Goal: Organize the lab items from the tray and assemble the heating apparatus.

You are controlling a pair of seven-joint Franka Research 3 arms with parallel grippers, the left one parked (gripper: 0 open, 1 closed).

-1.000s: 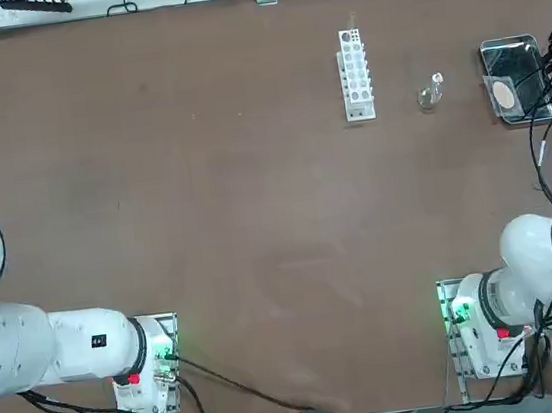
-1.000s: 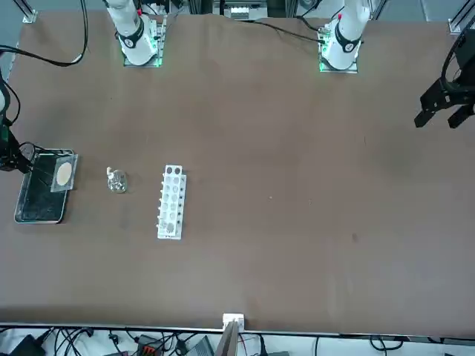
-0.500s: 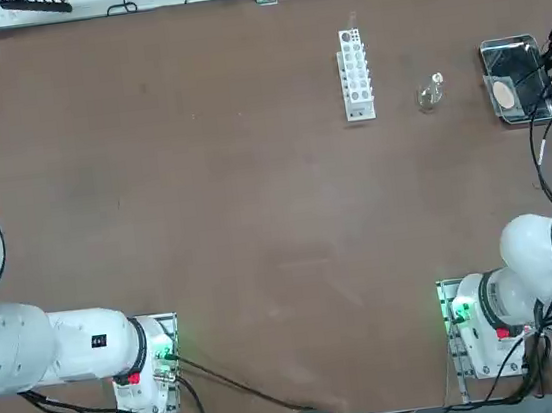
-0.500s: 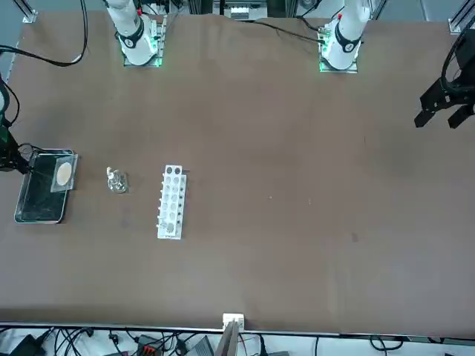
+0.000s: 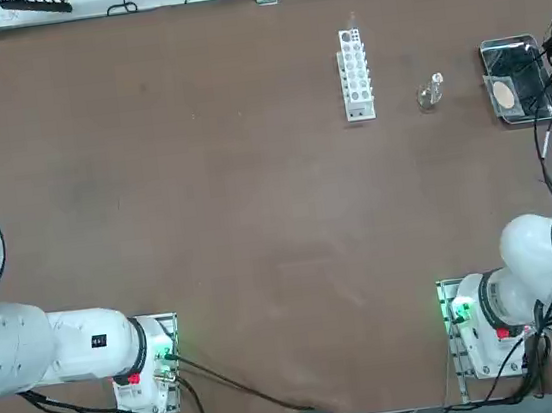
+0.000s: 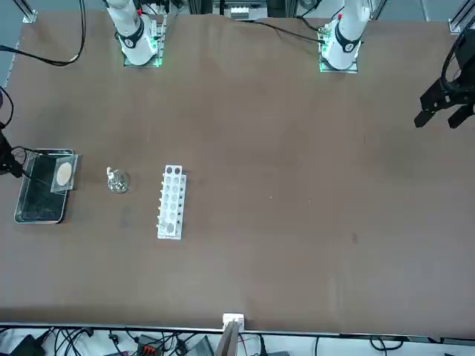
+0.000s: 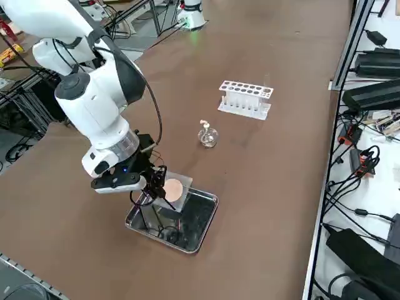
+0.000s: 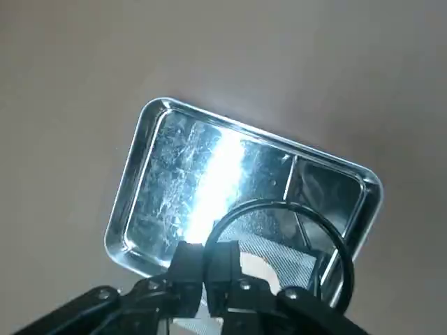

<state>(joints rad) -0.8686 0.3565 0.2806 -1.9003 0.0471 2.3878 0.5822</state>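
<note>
Fingers (image 8: 204, 269) clamp tripod (image 8: 279, 230) (black wire) above tray (image 8: 140, 174).

Your right arm's stretched way out, wrist bent so the right end effector (image 8: 204, 269) points down. Its two fingers (image 8: 187, 259) are pinched together, clamped on a thin black wire ring (image 8: 328, 234). That's about it, pose-wise.

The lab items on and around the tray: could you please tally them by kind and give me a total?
Glass burner bottle: 1
Wire tripod, pinched in the shut right gripper above the tray: 1
Square mesh with tan centre, leaning on the tray's rim: 1
Metal tray: 1
White tube rack: 1
Total: 5
</note>
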